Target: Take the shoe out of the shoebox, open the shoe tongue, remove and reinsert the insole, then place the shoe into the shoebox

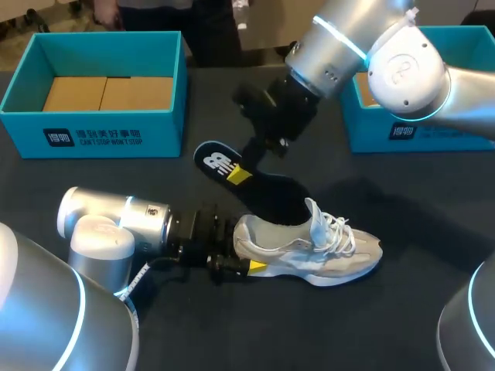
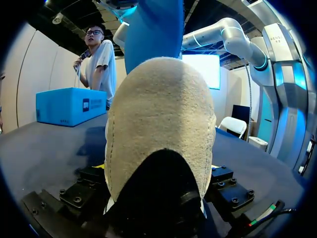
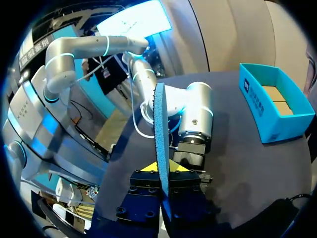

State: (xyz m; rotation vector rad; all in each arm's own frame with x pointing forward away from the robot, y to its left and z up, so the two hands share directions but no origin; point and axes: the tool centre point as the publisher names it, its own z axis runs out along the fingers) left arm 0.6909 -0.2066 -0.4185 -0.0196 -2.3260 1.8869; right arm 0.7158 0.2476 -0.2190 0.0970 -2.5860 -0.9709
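Observation:
A beige and white sneaker (image 1: 325, 251) stands upright on the dark table, toe pointing right. My left gripper (image 1: 247, 247) holds its heel, one yellow fingertip (image 1: 257, 267) on the near side. The left wrist view is filled by the heel (image 2: 161, 129), which sits between the fingers. The insole (image 1: 255, 182) has a black top and a blue underside. Its front end rests in the shoe's opening and its heel end is raised to the left. My right gripper (image 1: 246, 164) is shut on it from above. In the right wrist view the insole (image 3: 159, 124) stands edge-on between the yellow tips of that gripper (image 3: 162, 168).
One open blue shoebox (image 1: 93, 127) stands at the back left, with a cardboard insert inside. A second blue box (image 1: 371, 127) is at the back right, partly hidden by my right arm. Bare table lies in front of the shoe.

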